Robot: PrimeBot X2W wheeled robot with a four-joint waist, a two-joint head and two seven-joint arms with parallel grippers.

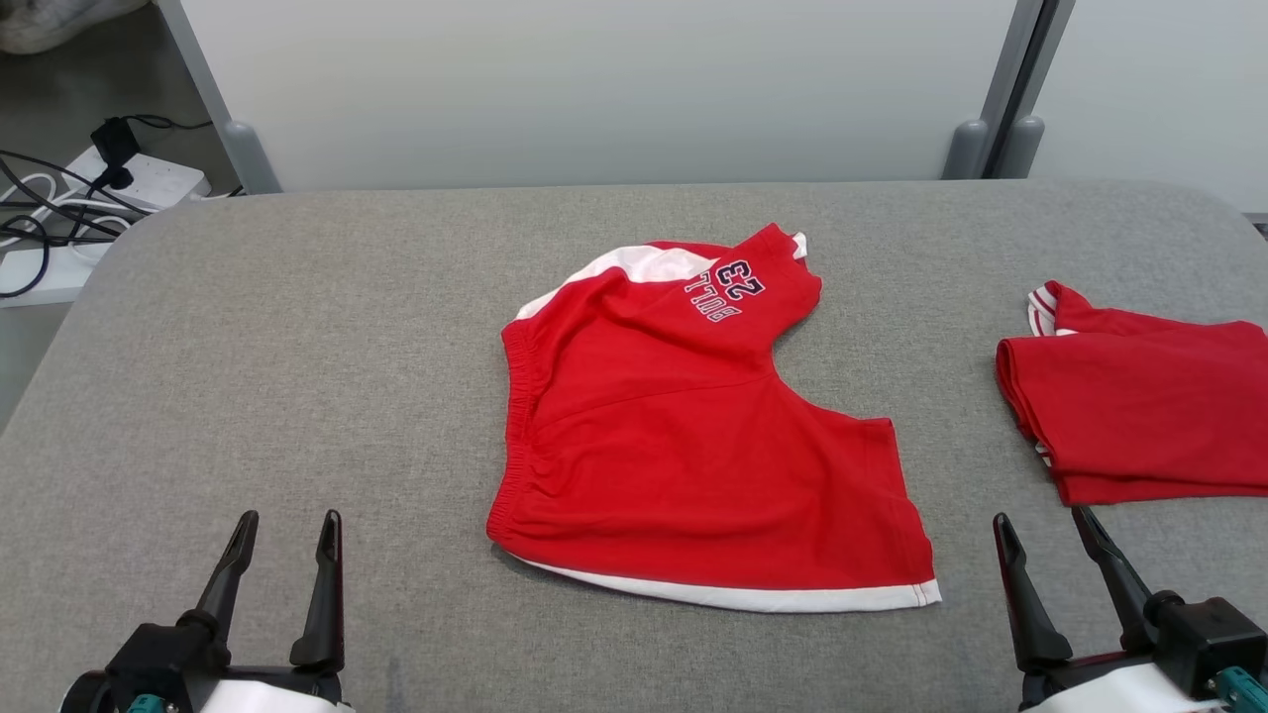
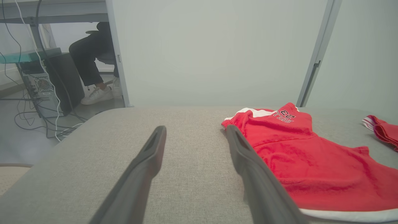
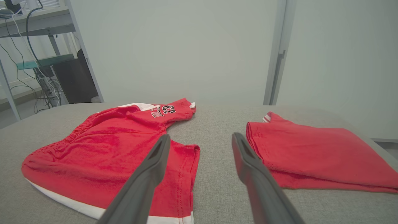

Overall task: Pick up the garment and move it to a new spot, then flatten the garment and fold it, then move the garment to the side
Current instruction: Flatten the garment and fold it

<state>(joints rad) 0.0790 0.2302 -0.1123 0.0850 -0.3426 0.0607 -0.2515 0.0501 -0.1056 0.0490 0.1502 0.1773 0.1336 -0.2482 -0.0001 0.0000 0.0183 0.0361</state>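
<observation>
Red shorts (image 1: 693, 446) lie rumpled mid-table (image 1: 297, 347), ahead of us and between our grippers. Left gripper (image 1: 289, 520) and right gripper (image 1: 1040, 517) both spread wide, holding nothing. Waistband faces left, legs right. We judge right gripper nearer, near hem corner.

The red shorts (image 1: 693, 436) carry dark, white-edged lettering (image 1: 728, 287) on the leg end, at the upper middle of the head view. It shows the number "23" with "BULL" beside it, and both read upside down there. The right wrist view shows it just left of centre, slanted, as "BULL 23". In the left wrist view it is too small to read surely.
</observation>
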